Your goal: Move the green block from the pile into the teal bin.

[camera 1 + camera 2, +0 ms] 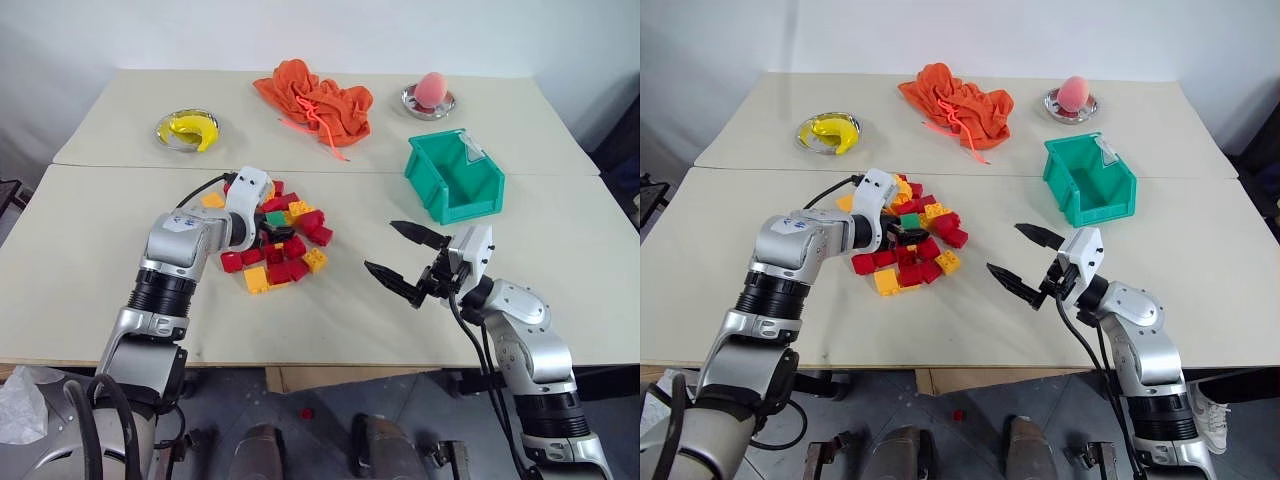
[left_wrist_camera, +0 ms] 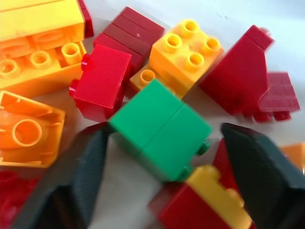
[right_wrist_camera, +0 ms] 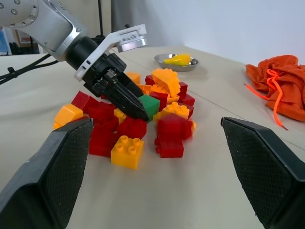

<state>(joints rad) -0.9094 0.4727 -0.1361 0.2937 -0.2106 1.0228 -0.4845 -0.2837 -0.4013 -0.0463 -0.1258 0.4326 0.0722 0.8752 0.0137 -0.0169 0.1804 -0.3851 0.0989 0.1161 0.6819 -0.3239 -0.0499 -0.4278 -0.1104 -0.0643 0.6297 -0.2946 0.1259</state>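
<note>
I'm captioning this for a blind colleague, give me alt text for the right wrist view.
The left tool reaches down into a pile of red and yellow toy bricks on a pale table, its black fingers at a green brick. Behind sit a metal dish with something yellow and a crumpled orange cloth; the right tool's two black fingers stand wide apart up front.

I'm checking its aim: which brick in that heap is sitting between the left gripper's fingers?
The green block, the only green one in the pile of red and yellow-orange bricks; the left gripper straddles it.
</note>
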